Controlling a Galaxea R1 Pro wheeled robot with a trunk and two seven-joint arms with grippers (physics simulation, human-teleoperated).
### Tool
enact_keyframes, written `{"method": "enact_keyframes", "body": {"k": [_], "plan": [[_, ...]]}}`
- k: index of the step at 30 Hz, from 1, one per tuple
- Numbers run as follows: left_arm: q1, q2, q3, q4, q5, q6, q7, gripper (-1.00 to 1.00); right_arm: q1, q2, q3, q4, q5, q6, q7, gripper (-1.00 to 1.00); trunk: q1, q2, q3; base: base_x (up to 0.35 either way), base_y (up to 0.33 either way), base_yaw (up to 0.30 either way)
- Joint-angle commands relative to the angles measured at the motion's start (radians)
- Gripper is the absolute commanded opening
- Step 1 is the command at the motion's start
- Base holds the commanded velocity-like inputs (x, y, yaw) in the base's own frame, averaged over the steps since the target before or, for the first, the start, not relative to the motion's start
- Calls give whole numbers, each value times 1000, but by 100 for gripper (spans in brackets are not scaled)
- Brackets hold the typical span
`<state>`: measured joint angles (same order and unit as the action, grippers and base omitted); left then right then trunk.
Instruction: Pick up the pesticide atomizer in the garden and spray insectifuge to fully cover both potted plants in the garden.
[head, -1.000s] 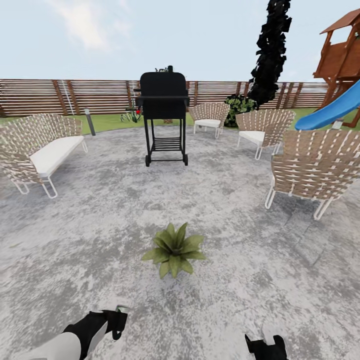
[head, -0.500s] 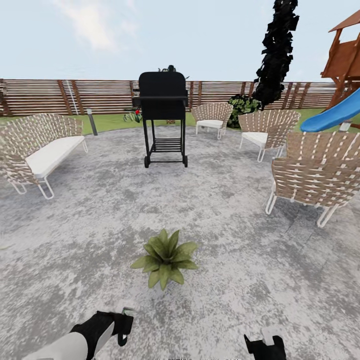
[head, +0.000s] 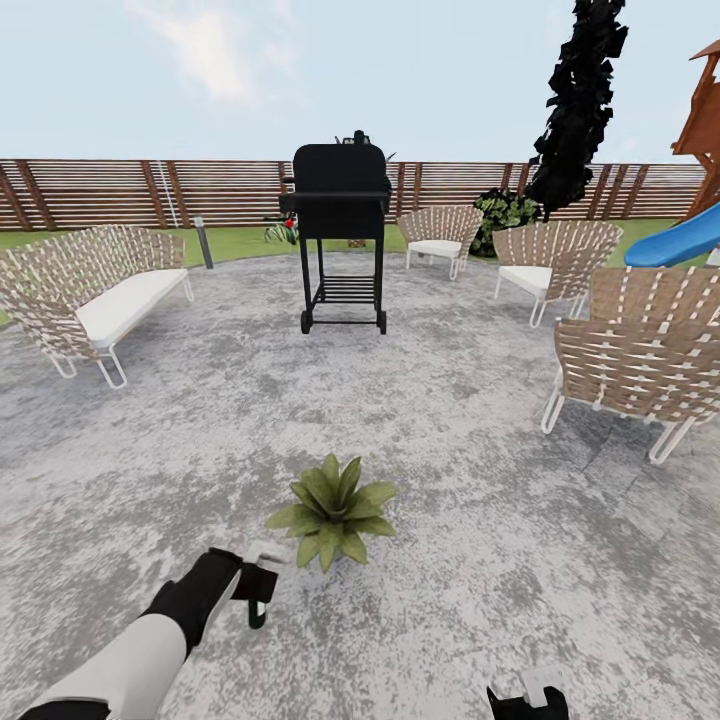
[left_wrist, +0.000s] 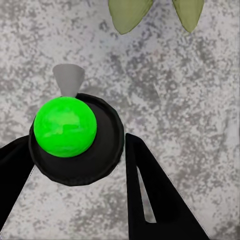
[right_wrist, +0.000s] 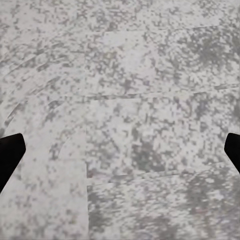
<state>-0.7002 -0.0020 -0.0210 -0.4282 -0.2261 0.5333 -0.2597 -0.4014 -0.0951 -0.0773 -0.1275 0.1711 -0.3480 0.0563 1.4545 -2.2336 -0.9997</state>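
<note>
The left arm had come forward over the last second, so that the left gripper (head: 256, 588) sat just short of the potted plant (head: 332, 509) on the stone patio (head: 470, 440), where a moment earlier it had hung back at the bottom edge of the head view. The whole view had also shifted a little, so the robot itself seemed to have moved too. From the left wrist view the jaws were clenched on the pesticide atomizer (left_wrist: 75, 137), its dark body between the two black fingers (left_wrist: 150, 195), a bright green cap on top and a pale nozzle pointing toward the plant's leaf tips (left_wrist: 131, 12). In the head view the bottle did not show clearly at the gripper, so I could not be sure exactly how it was angled. The right gripper (head: 528, 700) rested low beside the body, its fingertips set wide apart over bare paving and holding nothing. I saw no pale specks on the leaves, so by my reckoning spraying had not begun, but the nozzle was now close enough to start on this plant. A black grill (head: 342, 235), woven chairs (head: 645, 355) and the slatted fence (head: 110, 190) stood well beyond.
</note>
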Motion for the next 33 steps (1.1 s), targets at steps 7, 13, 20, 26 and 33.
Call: {"method": "enact_keyframes", "body": {"k": [7, 13, 20, 26, 33], "plan": [[-4, -2, -13, -3, -10, 9, -15, -100, -1, 0, -9, 1, 7, -3, 5, 100, 0, 0, -1, 50, 0, 0], [-17, -10, -28, -13, -10, 109, -20, -100, -1, 0, -9, 2, 8, -3, 5, 100, 0, 0, -1, 293, -48, 0], [-18, -12, -213, -129, -9, 279, -124, -100, -1, 0, -9, 2, 8, -3, 5, 100, 0, 0, -1, 127, -68, 0], [-111, -2, -342, -220, -9, 467, -270, -100, -1, 0, -9, 2, 8, -3, 5, 100, 0, 0, -1, 1, -1, 0], [-116, -12, -372, -213, -6, 479, -276, -100, -1, 0, -9, 2, 8, -3, 5, 100, 0, 0, -1, 0, 0, 0]]}}
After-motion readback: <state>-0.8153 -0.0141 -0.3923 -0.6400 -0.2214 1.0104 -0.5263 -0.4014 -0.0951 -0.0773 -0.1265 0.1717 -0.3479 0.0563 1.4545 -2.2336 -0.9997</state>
